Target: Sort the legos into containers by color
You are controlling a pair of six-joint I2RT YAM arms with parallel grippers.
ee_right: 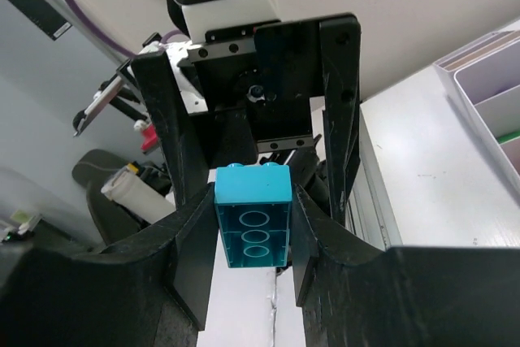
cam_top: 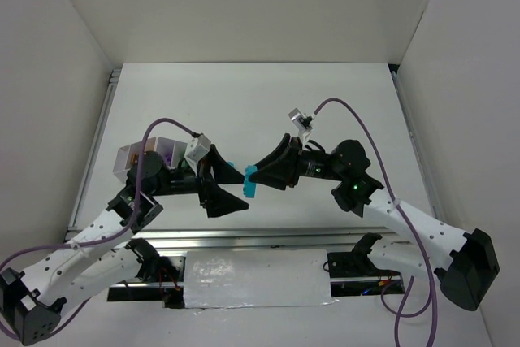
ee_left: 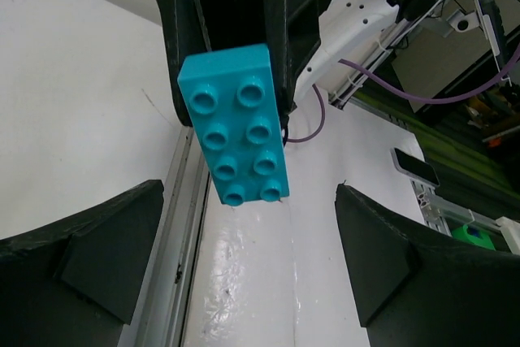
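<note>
The right gripper [ee_right: 253, 233] clamps a teal brick [ee_left: 236, 123] in mid-air over the table's near edge. The left gripper [ee_left: 244, 245] faces it, jaws wide. The white tray [cam_top: 128, 157] sits left, behind the left arm.

Two teal legos [cam_top: 250, 180], one white tray [cam_top: 123, 160].

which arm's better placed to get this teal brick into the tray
Left, probably. The white tray sits beside the left arm, far from the right arm. The right tool is shut on the teal brick, but the left tool is open facing it, ready to take it.
</note>
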